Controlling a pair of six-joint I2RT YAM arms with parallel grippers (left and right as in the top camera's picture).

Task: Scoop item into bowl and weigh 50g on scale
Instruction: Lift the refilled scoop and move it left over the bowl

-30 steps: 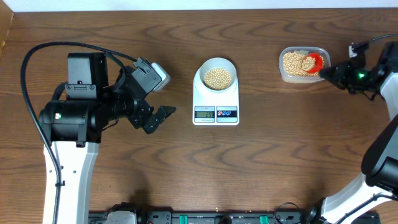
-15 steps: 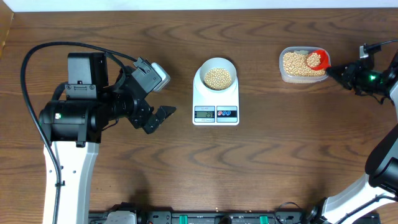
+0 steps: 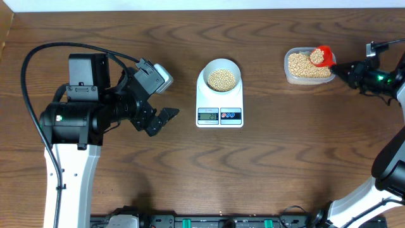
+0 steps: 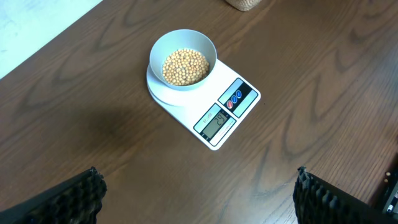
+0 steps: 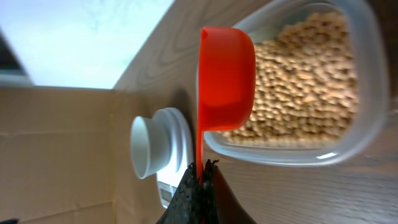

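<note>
Right gripper [image 5: 200,177] pinches the red scoop [image 5: 227,74] by its handle, cup ahead of the jaws above the tub [image 5: 298,154], seemingly loaded. Left gripper [image 4: 198,186] gapes wide; beyond its jaws, the bowl [image 4: 184,38] of beans [image 4: 184,66] sits on the scale [image 4: 180,111].

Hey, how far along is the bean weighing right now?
Done: the bowl sits on the scale with beans in it. In hand: the right gripper holds the red scoop, loaded, over the clear tub. Left: tip that load into the bowl and check the display. The left gripper is open.
</note>
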